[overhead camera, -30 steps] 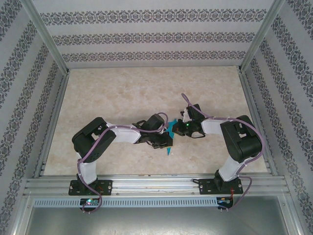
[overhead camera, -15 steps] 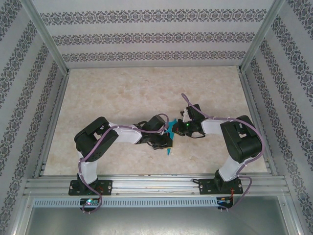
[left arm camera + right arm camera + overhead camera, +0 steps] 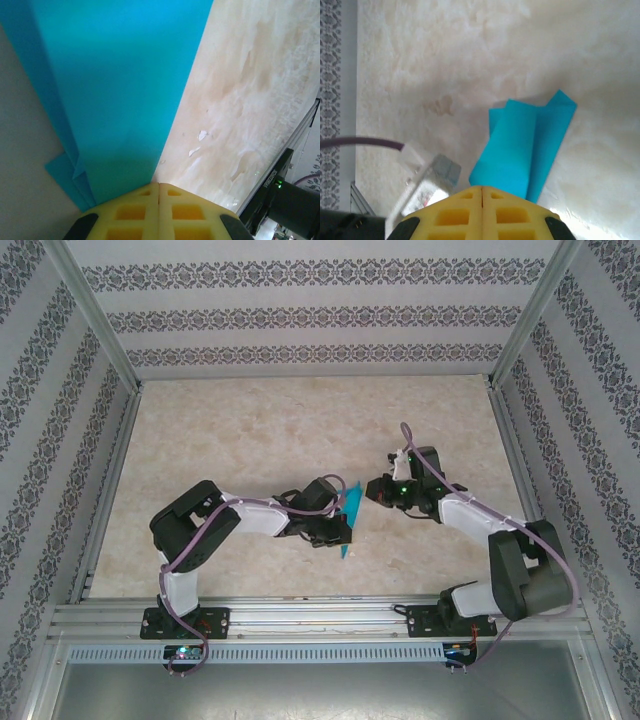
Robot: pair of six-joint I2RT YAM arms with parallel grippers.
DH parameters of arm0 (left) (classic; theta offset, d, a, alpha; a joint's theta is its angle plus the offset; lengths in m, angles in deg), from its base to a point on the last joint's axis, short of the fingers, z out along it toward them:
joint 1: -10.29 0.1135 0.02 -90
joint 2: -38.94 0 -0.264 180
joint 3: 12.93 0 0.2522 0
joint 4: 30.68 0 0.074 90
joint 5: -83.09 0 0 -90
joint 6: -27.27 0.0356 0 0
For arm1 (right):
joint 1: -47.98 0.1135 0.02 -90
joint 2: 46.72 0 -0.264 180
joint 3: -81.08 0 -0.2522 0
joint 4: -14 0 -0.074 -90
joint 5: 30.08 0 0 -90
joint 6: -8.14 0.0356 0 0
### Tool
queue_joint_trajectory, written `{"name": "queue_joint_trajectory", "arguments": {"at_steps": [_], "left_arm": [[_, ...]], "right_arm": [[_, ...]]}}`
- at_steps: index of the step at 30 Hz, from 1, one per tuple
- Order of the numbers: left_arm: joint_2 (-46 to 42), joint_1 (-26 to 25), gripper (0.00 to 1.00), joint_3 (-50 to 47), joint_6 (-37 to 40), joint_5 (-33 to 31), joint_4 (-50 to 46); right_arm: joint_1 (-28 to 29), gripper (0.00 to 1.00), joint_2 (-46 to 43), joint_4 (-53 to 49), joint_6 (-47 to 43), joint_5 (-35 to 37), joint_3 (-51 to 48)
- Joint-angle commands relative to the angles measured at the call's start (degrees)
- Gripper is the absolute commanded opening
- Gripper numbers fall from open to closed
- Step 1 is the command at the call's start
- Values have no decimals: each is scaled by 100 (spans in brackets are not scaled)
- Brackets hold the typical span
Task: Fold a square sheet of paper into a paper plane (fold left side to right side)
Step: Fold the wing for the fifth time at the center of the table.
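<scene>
**Change observed.** The right gripper [image 3: 373, 488] has left the paper [image 3: 351, 502]. A second ago it sat against the sheet's right edge, at the centre of the overhead frame. It now stands clear to the right with a visible gap of bare table [image 3: 250, 430] between them, and the right arm has swung out toward the right edge of the frame. The left gripper [image 3: 338, 527] has held its place just left of centre and has finished closing.

**Finger state.**
- Left: in the left wrist view, the left gripper [image 3: 159, 186] shows its yellow jaws pressed together at the bottom edge. The paper [image 3: 125, 90] runs out from between them toward the upper left. Read as: clamped on the paper.
- Right: in the right wrist view, the right gripper [image 3: 482, 189] shows its jaws closed flush with nothing between them.

**Paper location.** Centre of the overhead frame, at the left fingertips, as a narrow layered strip tilted up off the surface. In the right wrist view, the paper [image 3: 517, 145] lies right of centre with stacked folds showing.

**Meaning for the task.** Control of the sheet has passed to the left arm alone. The layers suggest that folding is well advanced. The right arm appears to be repositioning for the next crease or press. Risk: the single pinch could let the layers slide or spring open.
</scene>
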Motion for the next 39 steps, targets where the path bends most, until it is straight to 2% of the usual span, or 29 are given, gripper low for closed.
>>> {"name": "queue_joint_trajectory", "arguments": {"at_steps": [1, 7, 17, 39], "left_arm": [[5, -86, 5, -385, 200, -69, -685], [-276, -86, 5, -724, 257, -21, -701], [-493, -86, 4, -861, 336, -105, -870], [-477, -86, 2, -829, 329, -172, -922]], "right_arm": [[-4, 0, -153, 43, -286, -326, -319], [278, 0, -136, 550, -203, -531, -697], [956, 0, 178, 1205, 101, -117, -789], [1287, 0, 1119, 1449, 226, -12, -306]]}}
